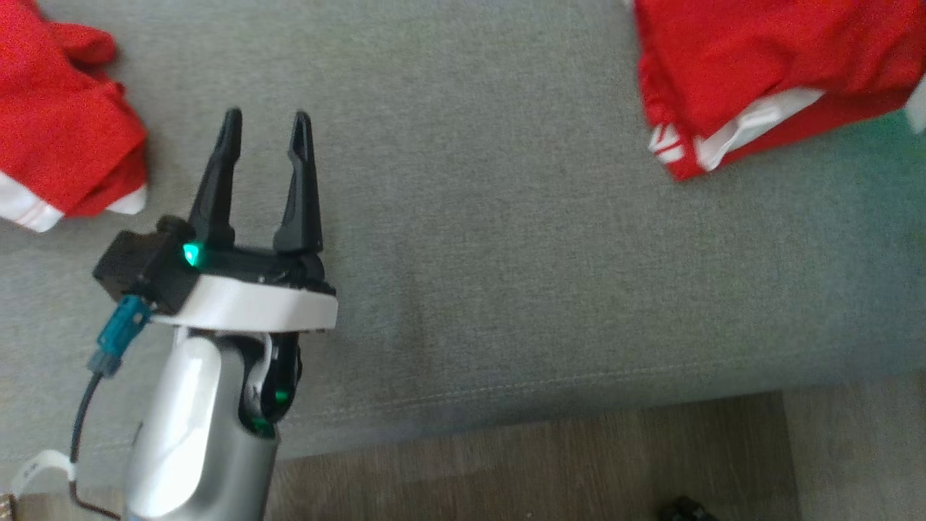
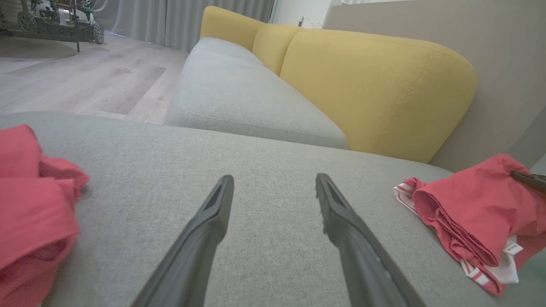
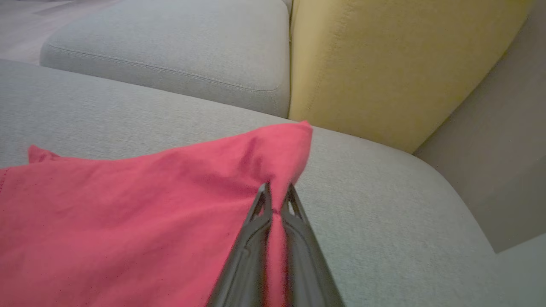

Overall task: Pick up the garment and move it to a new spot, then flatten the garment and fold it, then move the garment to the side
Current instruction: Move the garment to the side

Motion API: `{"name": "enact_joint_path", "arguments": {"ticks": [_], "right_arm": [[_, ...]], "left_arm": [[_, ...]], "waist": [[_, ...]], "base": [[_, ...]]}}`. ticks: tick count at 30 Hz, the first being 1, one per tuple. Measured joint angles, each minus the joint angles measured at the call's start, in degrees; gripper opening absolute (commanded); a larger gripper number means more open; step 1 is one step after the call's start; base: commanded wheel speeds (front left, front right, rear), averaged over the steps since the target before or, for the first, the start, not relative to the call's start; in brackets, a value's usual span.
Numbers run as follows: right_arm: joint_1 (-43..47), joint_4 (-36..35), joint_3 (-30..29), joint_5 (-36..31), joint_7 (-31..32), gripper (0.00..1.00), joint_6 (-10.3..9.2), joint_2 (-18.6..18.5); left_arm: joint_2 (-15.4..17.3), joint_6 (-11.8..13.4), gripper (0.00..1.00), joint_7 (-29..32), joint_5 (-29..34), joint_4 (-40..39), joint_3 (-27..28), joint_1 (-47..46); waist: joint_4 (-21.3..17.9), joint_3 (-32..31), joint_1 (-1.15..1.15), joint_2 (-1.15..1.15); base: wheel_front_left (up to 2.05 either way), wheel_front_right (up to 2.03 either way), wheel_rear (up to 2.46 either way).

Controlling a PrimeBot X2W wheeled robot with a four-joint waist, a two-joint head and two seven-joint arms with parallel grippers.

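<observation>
Right fingers (image 3: pixel 251 256) pinch the garment (image 3: pixel 128 213) in their wrist view; head view shows left fingers (image 1: pixel 216 181) spread empty.

No text can be read. A small white sewn-in label (image 2: pixel 515 248) at the folded lower edge of the red fabric garment with white striped trim (image 2: pixel 469 200) has a few dark marks, too small to make out. A white strip tag (image 1: pixel 36 469) on a thin dark cable (image 1: pixel 79 420), well apart from that garment, is too blurred to show any print.

garment (image 1: pixel 759 72) cropped at top, red cloth (image 1: pixel 58 130) cropped left
</observation>
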Motion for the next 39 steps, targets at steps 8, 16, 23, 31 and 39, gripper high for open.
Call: {"name": "enact_joint_path", "arguments": {"ticks": [8,16,23,31,39], "right_arm": [[-4.59,5.38,-6.42,-0.86,-2.44,0.00,0.00,-1.99],[-6.38,7.36,-9.37,-6.08,-3.21,0.00,0.00,-1.45],[-7.27,8.24,-14.27,-7.67,-3.52,1.00,0.00,0.42],[-5.97,4.00,-16.67,-8.79,-3.63,1.00,-0.01,2.23],[2.46,-6.98,-16.86,-9.62,-3.67,1.00,-0.01,9.31]], "left_arm": [[-0.05,-1.92,1.00,0.00,1.98,-0.96,1.54,-3.42],[-0.12,-2.46,1.00,0.00,2.54,-1.65,1.54,-5.18],[-0.12,-2.47,1.00,0.00,2.43,-1.46,1.48,-5.53],[-0.13,-2.12,1.00,0.00,0.65,-0.92,1.75,-5.11],[-0.12,-0.66,1.00,0.00,-0.86,-1.25,2.99,-1.43]], "waist": [[-2.55,3.51,0.00,0.00],[-3.66,6.07,0.00,0.00],[-3.12,5.85,0.00,0.00],[-2.28,1.74,0.00,0.00],[-1.24,-4.87,0.00,0.00]], "base": [[0.00,0.00,0.00],[0.00,0.00,0.00],[0.00,0.00,0.00],[0.00,0.00,0.00],[0.00,0.00,0.00]]}}
